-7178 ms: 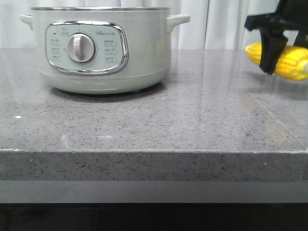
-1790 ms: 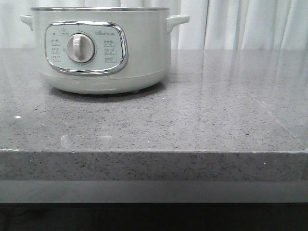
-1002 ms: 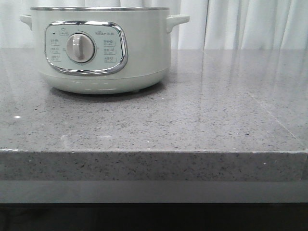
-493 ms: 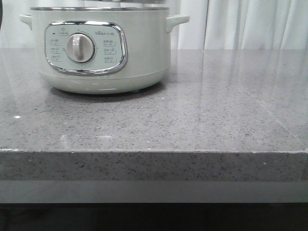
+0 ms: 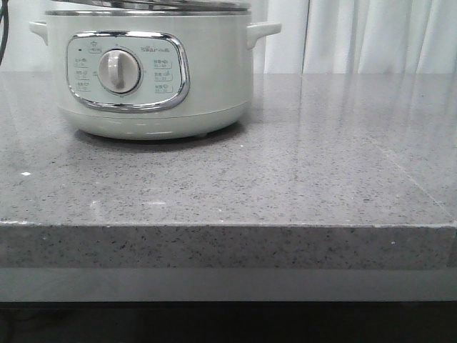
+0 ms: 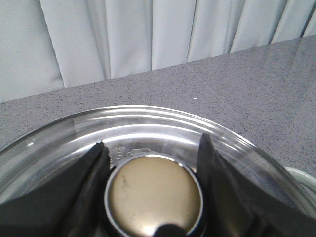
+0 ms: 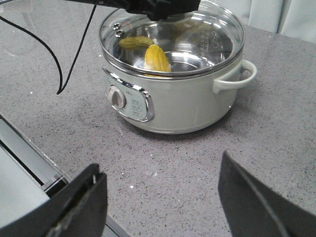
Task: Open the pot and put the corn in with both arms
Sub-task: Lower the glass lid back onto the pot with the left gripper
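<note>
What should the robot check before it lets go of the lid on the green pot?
1. Bright yellow corn cob inside the round pale-green electric pot: ok, it shows through the lid.
2. Round clear glass lid covers the pot's opening: ok.
3. Lid sits flat on the metal rim all the way round: cannot tell.
4. Left end effector grips the round brass-coloured knob, one finger on each side: ok.
5. Right end effector open and apart from the pot: ok.
6. Thin black cable lies beside the pot, not under the lid: ok.
</note>
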Controlling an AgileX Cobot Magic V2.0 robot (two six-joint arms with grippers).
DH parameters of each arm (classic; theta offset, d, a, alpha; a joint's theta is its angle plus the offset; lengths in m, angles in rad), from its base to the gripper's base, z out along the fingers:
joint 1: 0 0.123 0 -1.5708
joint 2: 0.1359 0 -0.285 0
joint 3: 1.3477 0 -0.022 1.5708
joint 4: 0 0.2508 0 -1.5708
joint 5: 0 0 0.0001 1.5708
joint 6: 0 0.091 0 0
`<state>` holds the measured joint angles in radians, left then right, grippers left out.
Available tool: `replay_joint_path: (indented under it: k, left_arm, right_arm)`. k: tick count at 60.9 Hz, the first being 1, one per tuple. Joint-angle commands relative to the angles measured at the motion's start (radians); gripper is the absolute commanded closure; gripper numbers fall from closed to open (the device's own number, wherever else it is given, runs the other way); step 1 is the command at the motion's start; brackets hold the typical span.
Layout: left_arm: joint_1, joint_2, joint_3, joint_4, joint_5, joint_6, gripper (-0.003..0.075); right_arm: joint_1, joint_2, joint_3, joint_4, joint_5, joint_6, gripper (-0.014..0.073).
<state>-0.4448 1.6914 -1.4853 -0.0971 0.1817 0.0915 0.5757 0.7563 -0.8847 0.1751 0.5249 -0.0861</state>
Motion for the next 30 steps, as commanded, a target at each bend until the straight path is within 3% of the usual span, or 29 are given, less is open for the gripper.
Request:
replay_joint_path:
  k: [1, 21, 30]
  left_arm:
    - [-0.004, -0.048, -0.051, -0.001, -0.150, -0.003, 0.0555]
    - [-0.004, -0.039, -0.051, -0.016, -0.090, -0.003, 0.0546]
    - [-0.004, -0.039, -0.051, -0.032, -0.090, -0.003, 0.0496]
  right_arm:
    - [-0.003, -0.004, -0.023, 0.007, -0.080, -0.008, 0.0095]
    - [-0.003, -0.004, -0.023, 0.007, -0.080, -0.008, 0.0095]
    - [-0.003, -0.004, -0.023, 0.007, -0.080, -0.008, 0.0095]
